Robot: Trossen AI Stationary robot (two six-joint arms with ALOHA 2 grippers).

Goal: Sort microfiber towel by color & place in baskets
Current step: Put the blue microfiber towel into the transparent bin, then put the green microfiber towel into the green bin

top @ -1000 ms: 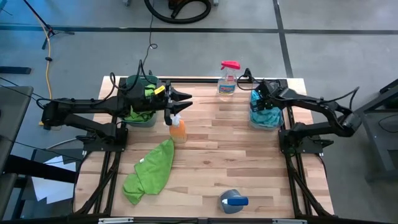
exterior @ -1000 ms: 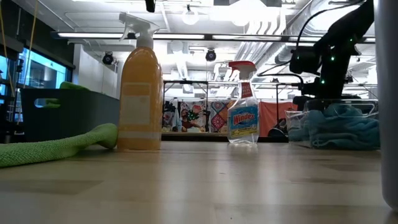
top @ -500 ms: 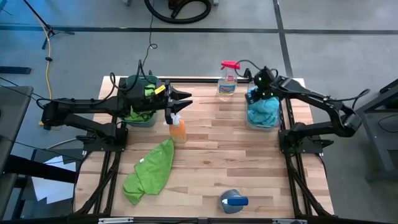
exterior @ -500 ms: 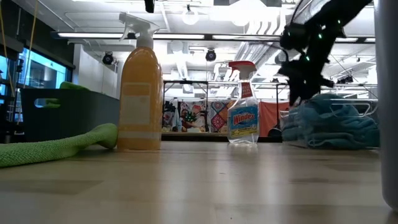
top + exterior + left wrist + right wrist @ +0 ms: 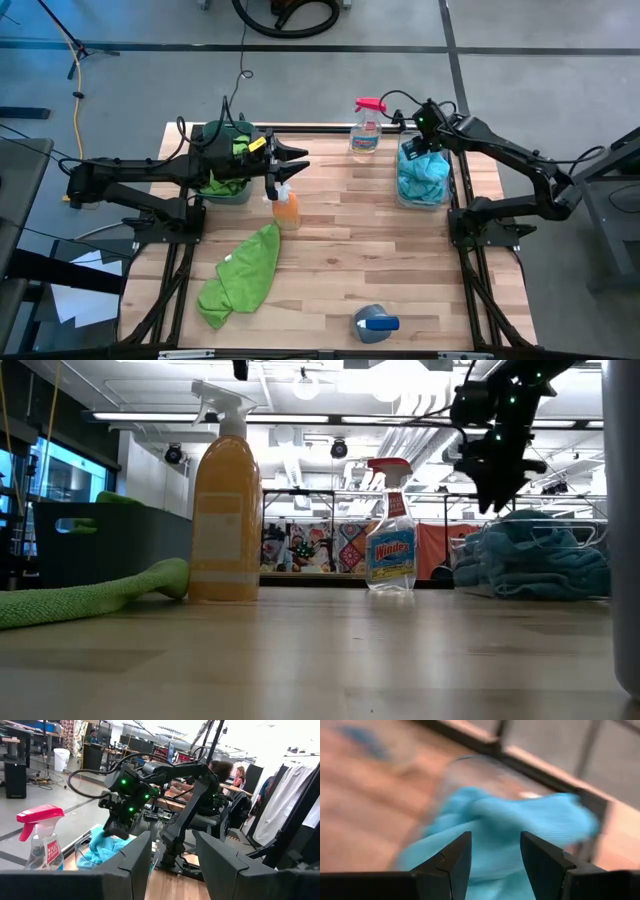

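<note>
My right gripper [image 5: 414, 141] hangs open just above the clear basket [image 5: 403, 196] at the table's far right, touching nothing. In the right wrist view [image 5: 496, 854] blue towels [image 5: 510, 825] fill that basket below the fingers. The low view shows the gripper [image 5: 497, 502] clear of the blue pile [image 5: 535, 555]. My left gripper [image 5: 296, 160] waits open in the air beside the dark teal basket [image 5: 205, 135], which holds green towels [image 5: 226, 180]. One green towel [image 5: 243, 272] lies flat on the table's near left.
An orange spray bottle [image 5: 286, 206] stands just under my left gripper. A Windex bottle [image 5: 366, 128] stands at the far edge, left of the clear basket. A blue-grey object [image 5: 375, 322] sits at the near edge. Bare wood lies in the table's middle.
My right gripper has risen clear of the blue towels in the clear basket. The blue pile has risen higher in the basket. The left arm has kept still.
</note>
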